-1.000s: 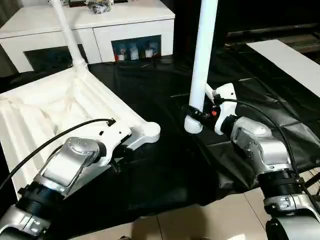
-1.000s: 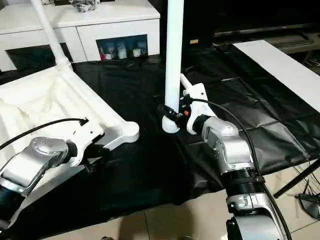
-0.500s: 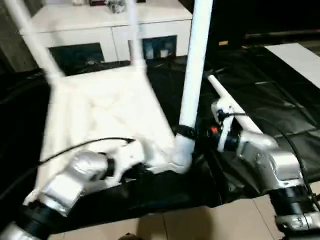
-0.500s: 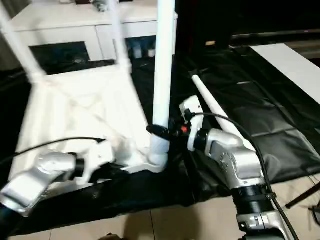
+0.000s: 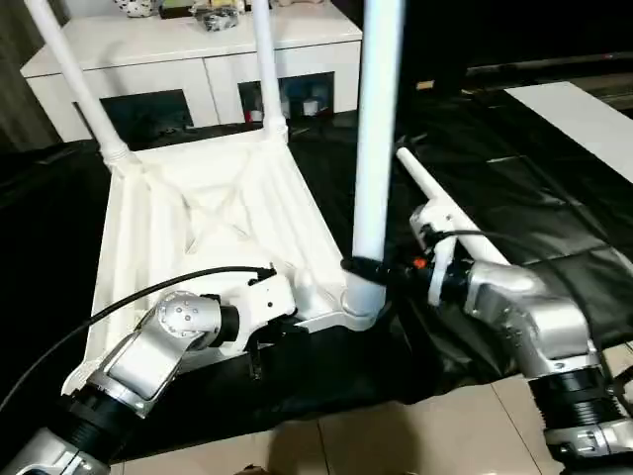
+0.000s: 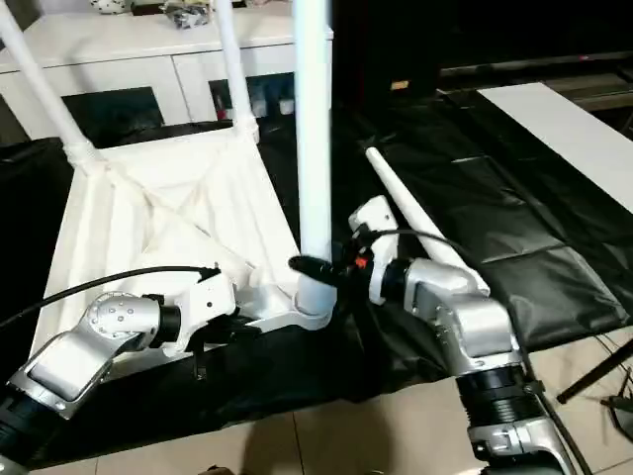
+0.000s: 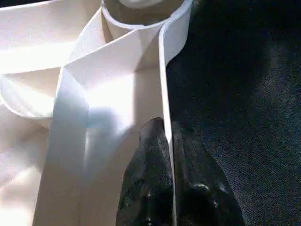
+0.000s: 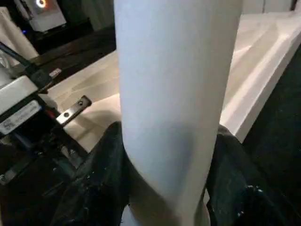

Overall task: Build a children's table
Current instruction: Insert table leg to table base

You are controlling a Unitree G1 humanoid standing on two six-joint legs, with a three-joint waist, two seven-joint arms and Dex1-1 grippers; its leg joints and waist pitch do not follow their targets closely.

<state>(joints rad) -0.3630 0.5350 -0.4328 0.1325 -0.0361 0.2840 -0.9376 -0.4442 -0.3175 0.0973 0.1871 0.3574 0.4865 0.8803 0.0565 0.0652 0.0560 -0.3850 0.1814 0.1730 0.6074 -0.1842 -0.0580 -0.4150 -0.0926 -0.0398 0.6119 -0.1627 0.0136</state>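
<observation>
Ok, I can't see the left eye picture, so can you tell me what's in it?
The robot's right tool holds a white leg upright, its bottom end at the near corner socket of the upside-down white tabletop. The left tool pinches the tabletop's near rim. Two more legs stand in the far corners, a fourth lies on the black table, and a white cabinet stands behind.

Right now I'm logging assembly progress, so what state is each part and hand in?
Tabletop: upside down on the black cover, rim up.
Two far legs: standing in the far corner sockets.
Third leg: upright at the near corner socket.
Fourth leg: lying loose on the black cover.
Left hand: shut on the tabletop rim.
Right hand: shut on the third leg.
</observation>
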